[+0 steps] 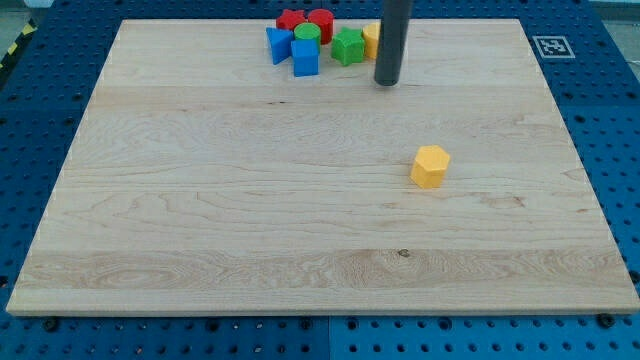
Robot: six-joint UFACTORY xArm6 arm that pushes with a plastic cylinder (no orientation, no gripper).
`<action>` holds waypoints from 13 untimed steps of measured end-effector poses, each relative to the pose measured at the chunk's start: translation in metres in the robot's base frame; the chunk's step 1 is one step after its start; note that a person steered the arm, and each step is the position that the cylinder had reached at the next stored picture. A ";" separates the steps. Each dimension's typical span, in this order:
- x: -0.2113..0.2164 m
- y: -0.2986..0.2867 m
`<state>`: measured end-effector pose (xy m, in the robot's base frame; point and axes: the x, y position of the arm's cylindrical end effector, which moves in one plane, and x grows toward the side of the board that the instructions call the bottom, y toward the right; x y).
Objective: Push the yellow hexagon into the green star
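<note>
A yellow hexagon (431, 166) lies alone on the wooden board, right of centre. A green star (347, 46) sits in a cluster of blocks at the view's top. My tip (387, 82) is the end of a dark rod coming down from the top edge. It stands just right of and below the green star, and well above and left of the yellow hexagon. It touches neither.
The cluster at the top holds a red block (291, 19), a red cylinder (320, 20), a green cylinder (306, 33), two blue blocks (279, 45) (305, 57) and a yellow block (371, 40) partly behind the rod. A fiducial tag (548, 45) marks the board's top right corner.
</note>
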<state>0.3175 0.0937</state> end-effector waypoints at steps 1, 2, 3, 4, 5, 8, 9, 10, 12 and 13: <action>-0.029 0.006; -0.046 0.014; -0.067 0.014; -0.082 0.007; -0.082 -0.001; -0.034 0.064; 0.060 0.101; 0.153 0.100; 0.208 0.013; 0.202 0.004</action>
<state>0.5200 0.0979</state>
